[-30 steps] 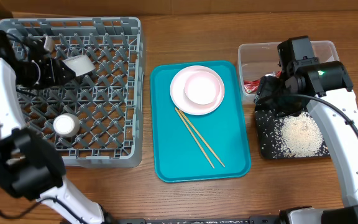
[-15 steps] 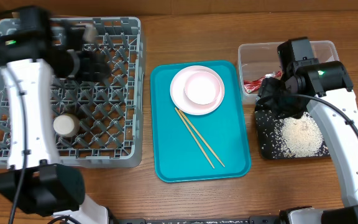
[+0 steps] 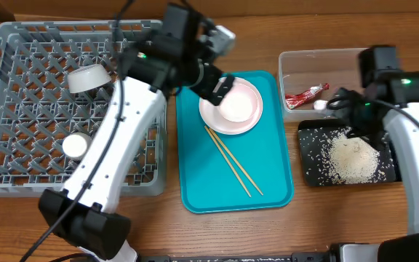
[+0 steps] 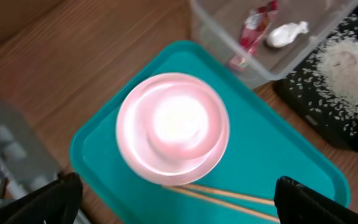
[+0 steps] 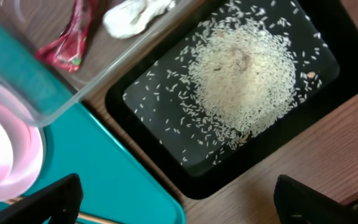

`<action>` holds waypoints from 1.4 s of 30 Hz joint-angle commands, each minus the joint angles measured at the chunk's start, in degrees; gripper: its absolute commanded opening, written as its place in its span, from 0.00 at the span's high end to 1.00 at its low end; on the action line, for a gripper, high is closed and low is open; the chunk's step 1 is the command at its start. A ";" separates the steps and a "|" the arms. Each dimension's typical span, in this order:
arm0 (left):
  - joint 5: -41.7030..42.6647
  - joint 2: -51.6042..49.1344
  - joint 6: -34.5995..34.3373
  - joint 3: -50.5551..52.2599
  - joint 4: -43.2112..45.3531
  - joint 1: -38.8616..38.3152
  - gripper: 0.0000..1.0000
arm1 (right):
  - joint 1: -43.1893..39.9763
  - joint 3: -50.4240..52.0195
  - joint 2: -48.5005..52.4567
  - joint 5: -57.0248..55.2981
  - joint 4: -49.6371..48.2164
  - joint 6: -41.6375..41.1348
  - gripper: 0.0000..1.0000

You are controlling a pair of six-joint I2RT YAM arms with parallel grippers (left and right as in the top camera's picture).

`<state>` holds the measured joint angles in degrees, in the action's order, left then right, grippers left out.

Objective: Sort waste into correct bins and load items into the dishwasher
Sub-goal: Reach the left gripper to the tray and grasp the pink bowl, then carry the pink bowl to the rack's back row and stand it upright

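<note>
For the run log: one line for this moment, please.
left pincer open above plate | right pincer open near black tray | wrapper, scrap in clear tub

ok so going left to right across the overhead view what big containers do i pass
grey dish rack → teal tray → clear tub

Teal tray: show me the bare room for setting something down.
Bare: the lower-left corner between the chopsticks and the left rim of the teal tray; the right strip below the plate, down to the chopsticks. Crowded: the top, with plate and bowl.
</note>
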<state>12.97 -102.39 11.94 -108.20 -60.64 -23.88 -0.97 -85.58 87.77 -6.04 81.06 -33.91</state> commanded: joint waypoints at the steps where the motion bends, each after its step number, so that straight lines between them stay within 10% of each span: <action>1: -1.40 -2.95 -0.11 -0.70 2.19 -3.72 0.00 | -4.81 -0.70 -0.39 5.09 -0.17 3.56 0.00; 17: -5.81 -23.56 3.08 -0.70 5.42 -11.78 0.18 | -11.54 -0.70 -0.39 5.77 0.11 4.39 0.00; 22: -9.14 -26.84 3.02 -0.70 5.38 -12.15 0.47 | -11.54 -0.70 -0.39 5.75 0.13 4.44 0.00; 27: -9.07 -28.65 2.80 -0.70 4.83 -12.15 0.55 | -11.54 -0.70 -0.39 5.75 0.13 4.42 0.00; 33: -9.20 -28.70 2.78 -0.74 4.13 -12.15 0.96 | -11.54 -0.70 -0.39 5.73 0.31 4.44 0.00; 42: -12.48 -19.45 -7.02 -2.99 -1.68 -10.40 0.96 | -11.54 -0.70 -0.39 5.75 0.31 5.49 0.00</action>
<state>0.84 -128.29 10.24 -109.47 -62.08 -35.64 -12.34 -85.58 87.77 -0.36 81.60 -28.91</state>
